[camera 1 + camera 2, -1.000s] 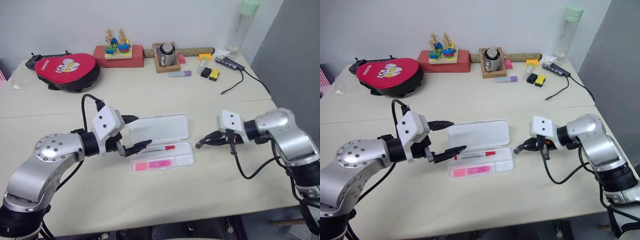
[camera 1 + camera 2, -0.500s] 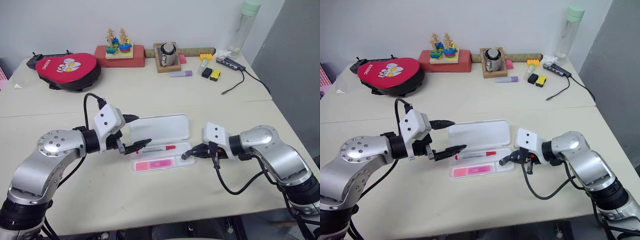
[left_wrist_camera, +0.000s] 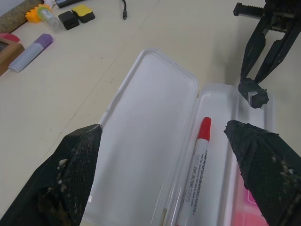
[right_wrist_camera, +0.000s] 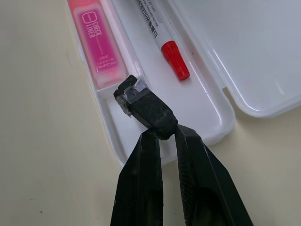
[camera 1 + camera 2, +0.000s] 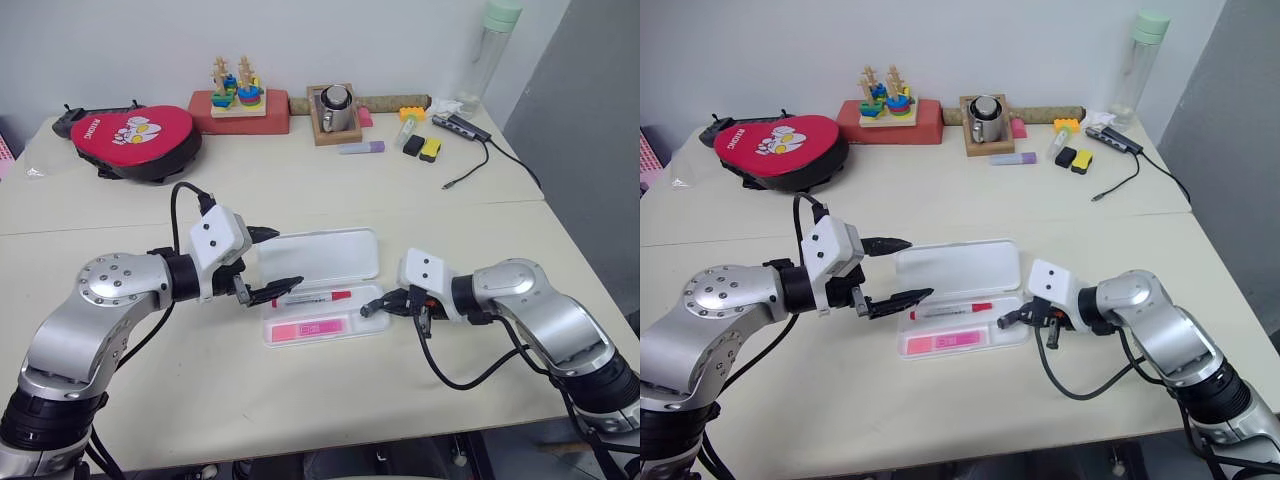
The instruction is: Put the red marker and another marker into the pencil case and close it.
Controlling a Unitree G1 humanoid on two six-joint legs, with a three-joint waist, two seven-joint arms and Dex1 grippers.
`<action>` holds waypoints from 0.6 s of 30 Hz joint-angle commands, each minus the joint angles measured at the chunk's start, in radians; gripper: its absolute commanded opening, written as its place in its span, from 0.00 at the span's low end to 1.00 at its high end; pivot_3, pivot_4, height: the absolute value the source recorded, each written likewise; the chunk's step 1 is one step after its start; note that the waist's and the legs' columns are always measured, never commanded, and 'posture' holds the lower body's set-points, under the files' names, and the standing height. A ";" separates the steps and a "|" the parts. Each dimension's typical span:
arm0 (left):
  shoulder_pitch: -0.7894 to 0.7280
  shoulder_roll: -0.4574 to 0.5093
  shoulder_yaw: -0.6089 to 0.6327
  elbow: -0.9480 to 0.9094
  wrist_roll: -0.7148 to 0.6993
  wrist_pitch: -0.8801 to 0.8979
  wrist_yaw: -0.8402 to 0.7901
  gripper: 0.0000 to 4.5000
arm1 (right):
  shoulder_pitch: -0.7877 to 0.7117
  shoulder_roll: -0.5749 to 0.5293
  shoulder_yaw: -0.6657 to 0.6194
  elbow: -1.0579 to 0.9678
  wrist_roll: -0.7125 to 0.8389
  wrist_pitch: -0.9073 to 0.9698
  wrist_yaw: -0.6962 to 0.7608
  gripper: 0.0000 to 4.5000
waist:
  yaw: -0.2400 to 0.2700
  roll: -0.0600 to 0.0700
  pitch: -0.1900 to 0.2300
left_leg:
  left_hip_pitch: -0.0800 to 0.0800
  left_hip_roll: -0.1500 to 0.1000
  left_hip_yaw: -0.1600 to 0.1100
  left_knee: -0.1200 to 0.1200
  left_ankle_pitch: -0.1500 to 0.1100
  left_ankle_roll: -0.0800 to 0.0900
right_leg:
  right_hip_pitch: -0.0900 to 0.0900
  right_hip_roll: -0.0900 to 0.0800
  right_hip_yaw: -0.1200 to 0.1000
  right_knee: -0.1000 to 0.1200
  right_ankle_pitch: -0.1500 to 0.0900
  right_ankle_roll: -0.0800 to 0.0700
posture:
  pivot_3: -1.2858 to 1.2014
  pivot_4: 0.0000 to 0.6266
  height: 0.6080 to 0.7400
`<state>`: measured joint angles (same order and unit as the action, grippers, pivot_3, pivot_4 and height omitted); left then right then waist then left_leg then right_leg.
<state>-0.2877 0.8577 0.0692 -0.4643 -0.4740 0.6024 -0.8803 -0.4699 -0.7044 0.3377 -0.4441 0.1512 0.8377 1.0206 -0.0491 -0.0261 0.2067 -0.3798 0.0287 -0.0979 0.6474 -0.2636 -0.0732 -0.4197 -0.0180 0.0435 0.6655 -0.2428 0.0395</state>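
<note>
Bright even overhead light, soft shadows under both arms, mild glare on the white case lid (image 5: 318,256) (centre frame), near fingertips blurred in wrist views

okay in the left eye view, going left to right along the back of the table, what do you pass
Red pouch → stacking toy → metal cup in its wooden tray → purple marker → black and yellow blocks → cable hub → water bottle.

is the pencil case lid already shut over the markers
No, the pencil case lies with its lid folded back flat on the table, and the red marker and pink highlighter lie uncovered in its tray.
</note>
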 commanded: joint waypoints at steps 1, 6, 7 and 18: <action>-0.018 0.011 0.003 -0.005 0.012 -0.023 -0.010 1.00 | -0.004 -0.008 -0.002 -0.045 0.026 -0.005 -0.003 0.04 | 0.000 0.000 0.000 | 0.000 0.000 0.000 0.000 0.000 0.000 | 0.000 0.000 0.000 0.000 0.000 0.000 | 0.52 0.24 1.00; -0.024 0.006 -0.002 -0.001 0.019 -0.024 -0.014 1.00 | -0.005 -0.015 0.008 -0.039 0.036 -0.018 0.006 0.04 | 0.000 0.000 0.000 | 0.000 0.000 0.000 0.000 0.000 0.000 | 0.000 0.000 0.000 0.000 0.000 0.000 | 0.52 0.24 1.00; -0.025 0.006 -0.003 -0.001 0.020 -0.024 -0.015 1.00 | -0.005 -0.016 0.012 -0.035 0.035 -0.025 0.005 0.04 | 0.000 0.000 0.000 | 0.000 0.000 0.000 0.000 0.000 0.000 | 0.000 0.000 0.000 0.000 0.000 0.000 | 0.52 0.24 1.00; -0.029 0.008 0.000 0.007 0.024 -0.025 -0.023 1.00 | -0.032 -0.017 -0.003 -0.015 0.048 -0.044 -0.012 0.60 | 0.000 0.000 0.000 | 0.000 0.000 0.000 0.000 0.000 0.000 | 0.000 0.000 0.000 0.000 0.000 0.000 | 0.52 0.24 1.00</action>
<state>-0.3009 0.8576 0.0623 -0.4508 -0.4555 0.5985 -0.8992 -0.4754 -0.7188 0.3739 -0.4357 0.1800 0.7951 1.0120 -0.0495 -0.0261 0.2067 -0.3796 0.0288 -0.0978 0.6475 -0.2636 -0.0732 -0.4198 -0.0180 0.0435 0.6658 -0.2430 0.0399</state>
